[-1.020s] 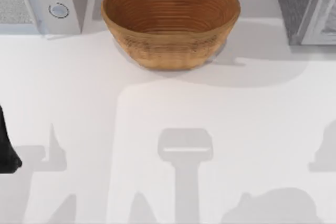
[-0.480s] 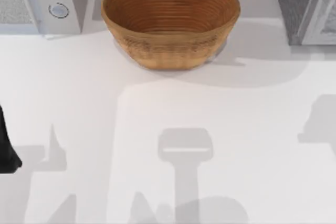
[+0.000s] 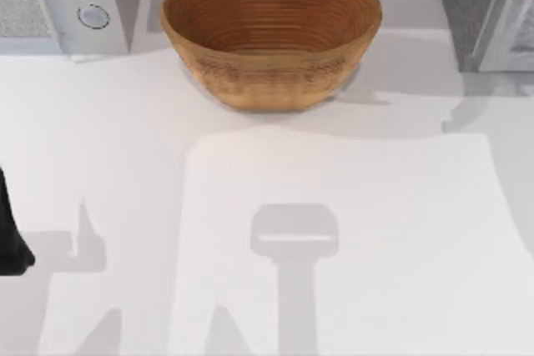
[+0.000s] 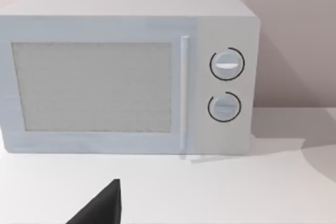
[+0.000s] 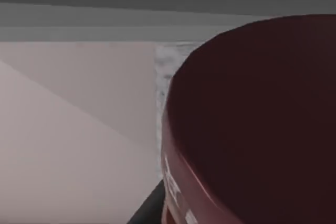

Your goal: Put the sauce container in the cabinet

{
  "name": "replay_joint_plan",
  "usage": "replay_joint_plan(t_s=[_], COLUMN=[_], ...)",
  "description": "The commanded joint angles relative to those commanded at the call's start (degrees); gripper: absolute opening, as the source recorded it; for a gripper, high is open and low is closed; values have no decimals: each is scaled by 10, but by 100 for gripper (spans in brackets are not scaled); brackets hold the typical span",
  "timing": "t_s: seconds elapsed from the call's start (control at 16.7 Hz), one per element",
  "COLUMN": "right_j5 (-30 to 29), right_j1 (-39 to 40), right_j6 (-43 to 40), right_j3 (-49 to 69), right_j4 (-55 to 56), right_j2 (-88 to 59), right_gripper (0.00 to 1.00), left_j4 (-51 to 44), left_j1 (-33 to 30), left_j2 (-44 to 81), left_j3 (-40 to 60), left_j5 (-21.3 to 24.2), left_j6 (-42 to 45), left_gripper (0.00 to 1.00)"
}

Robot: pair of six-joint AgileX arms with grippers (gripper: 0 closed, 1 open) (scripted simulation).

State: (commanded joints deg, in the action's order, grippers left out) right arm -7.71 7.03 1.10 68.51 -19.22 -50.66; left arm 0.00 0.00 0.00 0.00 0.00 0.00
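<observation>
1. In the right wrist view, the small round sauce container with the dark maroon lid [image 5: 252, 124] sits tight up against the camera, so I judge it is being carried by the right pincer; the fingers themselves are hidden, and I cannot tell whether they are clamped or loose.
2. Beyond the lid there is a pale wall and a strip of grey speckled surface [image 5: 168, 72], which I take to be the big boxy grey-speckled cabinet with the pale framed door [image 3: 488, 14] at the table's far right corner.
3. To do this step well: keep the jar level, bring it straight into the opening, and clear the frame edge before lowering.
4. Don't release until the base is seated on the shelf.
5. The left pincer [image 4: 100, 208] hangs parked at the white table's [image 3: 250, 189] left edge, a dark tip facing the white two-knob microwave [image 4: 126, 72]; its fingers I cannot judge either.
6. The round woven brown bowl [image 3: 271, 31] stands at the back, well clear.
</observation>
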Motion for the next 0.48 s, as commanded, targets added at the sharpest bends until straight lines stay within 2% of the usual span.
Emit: replay_joint_plan(t_s=[0.24, 0.48], right_j5=[-23, -34], right_j1=[17, 33], right_j6=[0, -1], right_j3=[201, 339], right_j4=[-54, -92], right_j2=[-138, -235], right_gripper=[0, 0], left_j4=[0, 0], left_j1=[0, 0], left_j2=[0, 0], left_j3=[0, 0], left_j5=[0, 0], left_j6=[0, 0], left_gripper=[100, 100])
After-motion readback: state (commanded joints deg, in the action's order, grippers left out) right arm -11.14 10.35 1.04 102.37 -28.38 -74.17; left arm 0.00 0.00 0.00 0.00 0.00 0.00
